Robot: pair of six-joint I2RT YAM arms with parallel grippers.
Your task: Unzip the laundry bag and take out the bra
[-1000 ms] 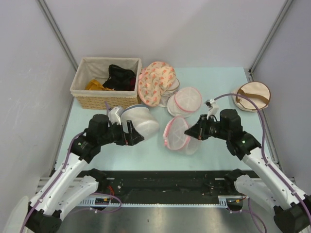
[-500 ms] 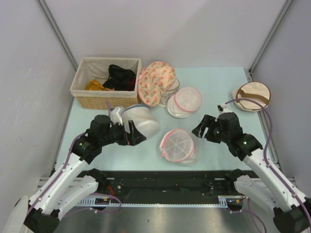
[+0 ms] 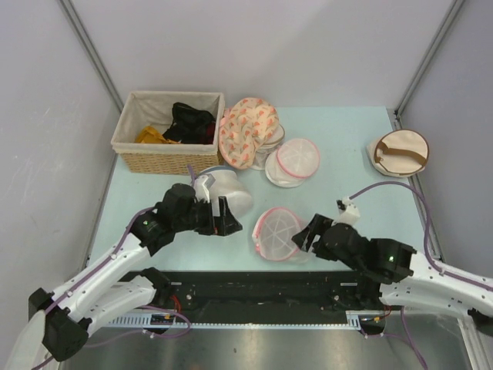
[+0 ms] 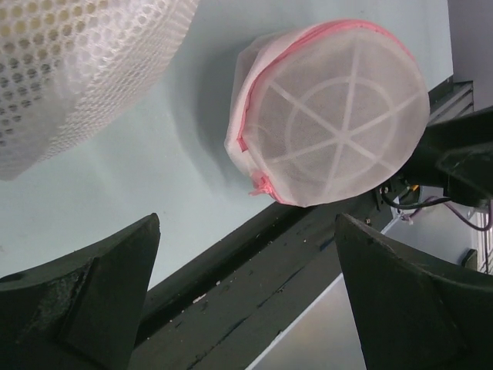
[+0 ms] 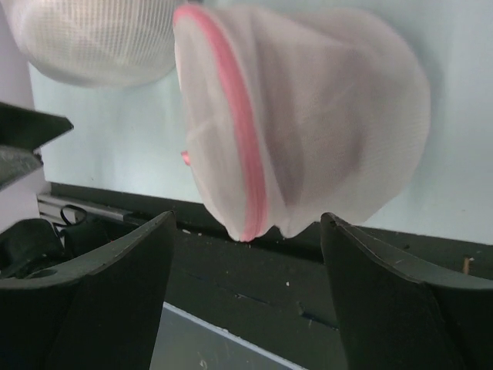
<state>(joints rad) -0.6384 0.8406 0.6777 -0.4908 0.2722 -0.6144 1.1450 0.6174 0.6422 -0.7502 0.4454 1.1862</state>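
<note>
Pale blue table (image 3: pixel 347 139), and the laundry bag (image 3: pixel 277 233) lies near its front edge, between both arms; left gripper (image 3: pixel 229 218) gapes wide just beside it; right gripper (image 3: pixel 306 239) spread wide too, holding nothing.

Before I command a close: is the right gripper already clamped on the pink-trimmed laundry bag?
No: the right wrist view shows the right gripper open wide, with the laundry bag resting ahead of it and gaps on both sides.

Table (image 3: pixel 348 146) bearing basket (image 3: pixel 162 160), laundry bag (image 3: pixel 276 233)
</note>
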